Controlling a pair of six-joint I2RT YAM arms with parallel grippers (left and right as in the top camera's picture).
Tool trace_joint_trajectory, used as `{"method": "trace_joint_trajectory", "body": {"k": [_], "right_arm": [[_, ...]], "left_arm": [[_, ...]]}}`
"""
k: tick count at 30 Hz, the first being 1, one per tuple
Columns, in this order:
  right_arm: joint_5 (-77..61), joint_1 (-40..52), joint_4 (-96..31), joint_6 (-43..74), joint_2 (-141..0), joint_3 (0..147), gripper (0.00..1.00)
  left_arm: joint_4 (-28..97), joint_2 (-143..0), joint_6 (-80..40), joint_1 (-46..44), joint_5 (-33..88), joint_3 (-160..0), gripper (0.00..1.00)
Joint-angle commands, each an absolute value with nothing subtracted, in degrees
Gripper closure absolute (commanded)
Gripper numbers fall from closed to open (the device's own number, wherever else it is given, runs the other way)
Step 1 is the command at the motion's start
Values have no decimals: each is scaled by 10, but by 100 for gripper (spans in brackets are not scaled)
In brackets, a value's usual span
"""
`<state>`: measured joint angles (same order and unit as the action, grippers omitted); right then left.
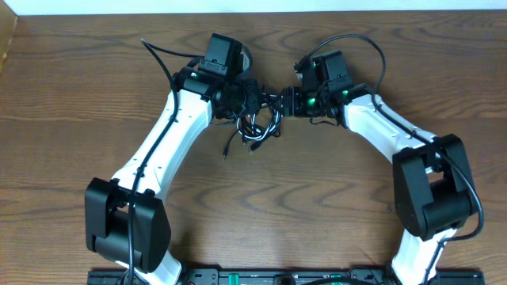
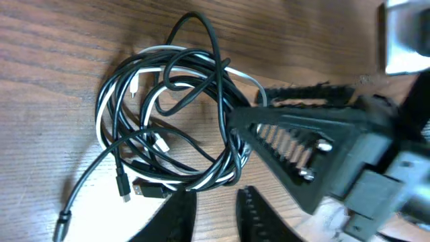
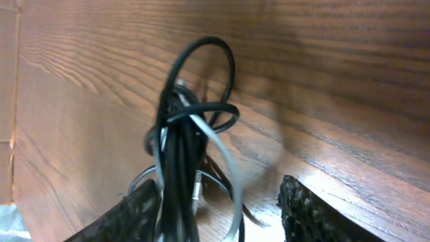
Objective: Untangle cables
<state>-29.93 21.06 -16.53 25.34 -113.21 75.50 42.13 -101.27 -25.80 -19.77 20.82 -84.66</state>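
I see thin black and white cables (image 2: 225,168) tangled above the brown wooden bench (image 1: 79,95). My right end effector (image 3: 220,195) straddles them, wide; left end effector (image 2: 215,198) holds them, narrow. I'd pinch 1 strand.

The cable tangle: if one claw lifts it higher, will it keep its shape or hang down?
Probably it sags: the cables are thin and hang in loose loops. Likely light, being such slim cords. The white cord threads through the black loops, so all may rise as one bunch.
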Motion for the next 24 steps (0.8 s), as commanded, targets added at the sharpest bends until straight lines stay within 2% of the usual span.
{"method": "trace_joint_trajectory", "body": {"k": [1,3,5,7,12,16,20,24], "right_arm": [[-306,217,-165,257,-1152,762,53],[-306,217,-166,257,-1154,762,65],[-307,216,-166,257,-1154,762,91],[-324,211,-165,257,-1154,762,99],[-392,183,-173,247,-1150,762,99],[-509,153,-172,171,-1137,762,99],[-617,129,-188,89,-1118,762,99],[-610,128,-240,26,-1104,762,99]], "left_arm": [[418,-1019,-256,-197,198,-845,73],[415,-1019,-256,-197,198,-845,72],[413,-1019,-256,-197,198,-845,72],[409,-1019,-256,-197,198,-845,72],[390,-1019,-223,-197,199,-845,72],[376,-1019,-202,-197,206,-845,72],[350,-1019,-202,-197,245,-845,60],[316,-1019,-208,-197,289,-845,50]]}}
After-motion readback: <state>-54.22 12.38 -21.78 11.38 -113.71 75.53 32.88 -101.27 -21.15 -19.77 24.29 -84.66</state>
